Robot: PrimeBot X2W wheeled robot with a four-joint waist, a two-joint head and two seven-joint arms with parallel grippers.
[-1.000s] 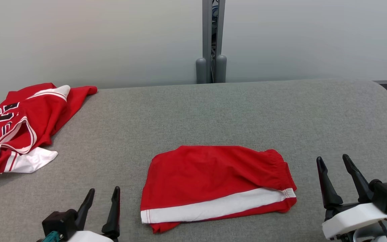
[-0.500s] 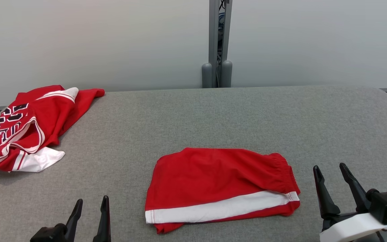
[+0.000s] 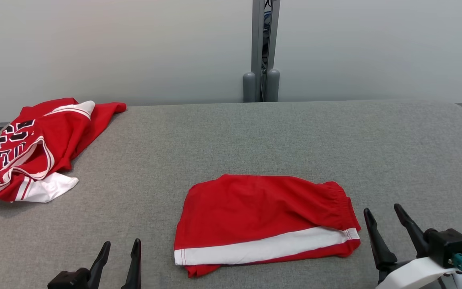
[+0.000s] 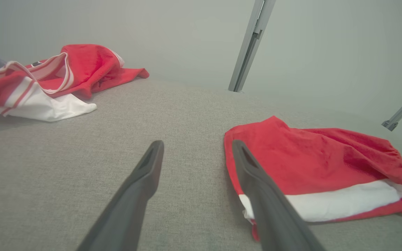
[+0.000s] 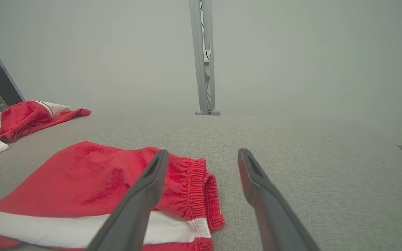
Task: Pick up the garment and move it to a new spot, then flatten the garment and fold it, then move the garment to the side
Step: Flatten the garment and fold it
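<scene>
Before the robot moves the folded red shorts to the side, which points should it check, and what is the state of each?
1. Folded red fabric shorts with white stripe lie flat: ok.
2. Left gripper open, empty: ok.
3. Right gripper open, empty: ok.
4. Both grippers flank the shorts, not touching: ok.
5. Crumpled red-and-white jersey apart from the shorts: ok.
6. Hidden lower layers even: cannot tell.

Folded red shorts [image 3: 265,218] with a white stripe lie flat on the grey surface [image 3: 255,136].
</scene>
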